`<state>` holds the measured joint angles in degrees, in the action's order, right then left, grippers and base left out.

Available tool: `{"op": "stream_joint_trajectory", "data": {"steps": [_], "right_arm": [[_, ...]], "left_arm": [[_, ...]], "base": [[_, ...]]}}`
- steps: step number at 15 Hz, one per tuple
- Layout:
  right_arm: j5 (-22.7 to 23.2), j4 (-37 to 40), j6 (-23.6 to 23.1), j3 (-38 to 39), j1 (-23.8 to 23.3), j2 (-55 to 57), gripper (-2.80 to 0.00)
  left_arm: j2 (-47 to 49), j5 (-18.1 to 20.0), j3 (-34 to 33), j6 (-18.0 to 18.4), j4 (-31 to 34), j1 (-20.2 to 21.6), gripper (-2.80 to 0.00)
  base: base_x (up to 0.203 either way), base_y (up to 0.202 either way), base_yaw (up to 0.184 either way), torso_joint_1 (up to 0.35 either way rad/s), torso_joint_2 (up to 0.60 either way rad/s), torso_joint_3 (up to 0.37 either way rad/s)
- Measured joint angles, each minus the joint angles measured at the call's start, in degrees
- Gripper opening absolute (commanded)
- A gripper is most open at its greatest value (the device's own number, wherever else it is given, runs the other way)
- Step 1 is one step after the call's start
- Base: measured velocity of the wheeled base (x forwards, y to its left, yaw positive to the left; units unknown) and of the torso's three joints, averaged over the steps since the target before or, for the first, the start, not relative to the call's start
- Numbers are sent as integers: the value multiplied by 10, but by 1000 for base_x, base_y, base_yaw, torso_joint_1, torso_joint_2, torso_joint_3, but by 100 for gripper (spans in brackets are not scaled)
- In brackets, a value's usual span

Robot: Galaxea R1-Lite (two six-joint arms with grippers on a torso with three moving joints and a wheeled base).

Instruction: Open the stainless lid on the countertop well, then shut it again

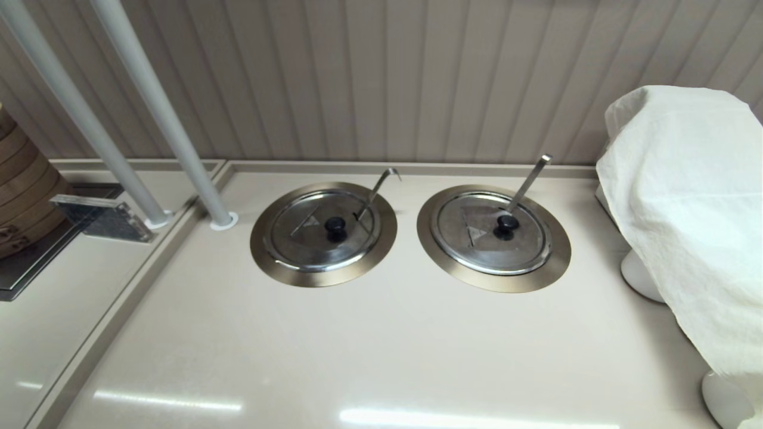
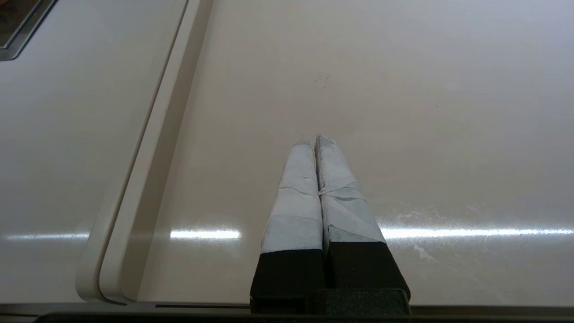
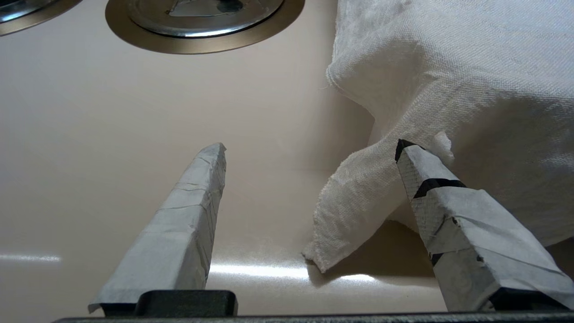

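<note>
The stainless lid sits flat and closed in the countertop well, the left of two wells set in the beige surface. Count: two lids, two bronze-toned flanges, two utensil handles. Its black knob stands at centre. A thin crease line runs diagonally across the lid, from near-left to far-right. The hook-ended wire handle rises through the slot at the lid's far-right edge and leans to the right. The twin lid closes the right well, with a flat bar handle leaning the same way. The left claw hovers over bare surface, fingers pressed together. The right claw is spread wide, one finger against a white cloth. Two grey poles stand at far left.
</note>
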<state>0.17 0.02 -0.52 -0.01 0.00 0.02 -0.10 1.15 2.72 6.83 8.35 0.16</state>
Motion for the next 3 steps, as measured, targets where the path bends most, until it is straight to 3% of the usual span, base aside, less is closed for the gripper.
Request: {"op": "stream_joint_trajectory", "data": {"steps": [3], "right_arm": [[0,0,0,0,0,0,0]], "left_arm": [[0,0,0,-1,0,0,-280]], "base": [[0,0,0,0,0,0]]}}
